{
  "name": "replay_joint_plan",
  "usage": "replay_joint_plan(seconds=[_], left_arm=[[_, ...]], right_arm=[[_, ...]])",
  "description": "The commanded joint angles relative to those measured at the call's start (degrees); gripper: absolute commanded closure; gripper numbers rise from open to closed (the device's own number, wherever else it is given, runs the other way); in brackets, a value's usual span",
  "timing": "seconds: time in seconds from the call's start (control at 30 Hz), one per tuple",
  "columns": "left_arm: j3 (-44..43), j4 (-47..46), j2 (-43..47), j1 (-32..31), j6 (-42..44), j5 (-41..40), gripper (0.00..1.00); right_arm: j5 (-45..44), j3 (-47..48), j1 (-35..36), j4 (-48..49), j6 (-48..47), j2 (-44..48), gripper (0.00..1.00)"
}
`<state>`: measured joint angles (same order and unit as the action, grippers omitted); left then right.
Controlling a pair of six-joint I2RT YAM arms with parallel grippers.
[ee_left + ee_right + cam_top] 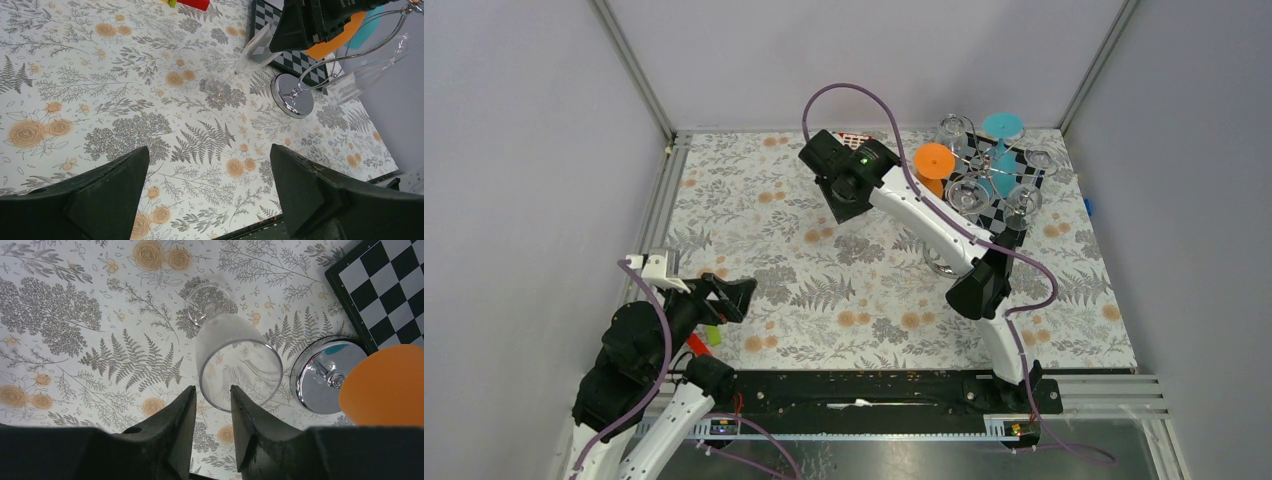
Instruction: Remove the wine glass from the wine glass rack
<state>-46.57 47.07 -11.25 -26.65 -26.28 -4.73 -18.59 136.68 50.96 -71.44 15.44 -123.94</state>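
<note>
The wine glass (235, 357) is seen off the wine glass rack (324, 376) and stood on its foot on the floral table (65, 310). The rack's round chrome base is just beside it at 3 o'clock and the checkered board (385, 285) at 1 o'clock. The right gripper (213, 390) is held over the rim at 6 o'clock, its fingers parted by a narrow gap with nothing clamped, while the left gripper (209, 150) is spread wide above the table, well apart from the glass at its 12 o'clock.
</note>
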Motion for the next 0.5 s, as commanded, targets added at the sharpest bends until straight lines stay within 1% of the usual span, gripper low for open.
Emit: replay_joint_plan(seconds=[0.0,0.27,0.37,0.47], left_arm=[[-2.8,-0.7,1.1,0.0,-0.8,-0.7,0.01],[-5.8,1.4,0.2,0.0,-2.0,2.6,0.01],[-7.0,2.5,0.0,0.0,-2.7,2.9,0.01],[-8.8,4.7,-0.7,0.0,-3.2,2.1,0.01]], right_arm=[[-1.4,4.0,-0.7,-0.3,0.3,2.7,0.6],[1.0,8.3,-0.9,-0.4,0.5,6.0,0.5],[2.3,7.4,-0.9,1.4,0.5,9.5,0.47],[5.8,3.6,-0.9,4.2,1.0,15.1,0.46]])
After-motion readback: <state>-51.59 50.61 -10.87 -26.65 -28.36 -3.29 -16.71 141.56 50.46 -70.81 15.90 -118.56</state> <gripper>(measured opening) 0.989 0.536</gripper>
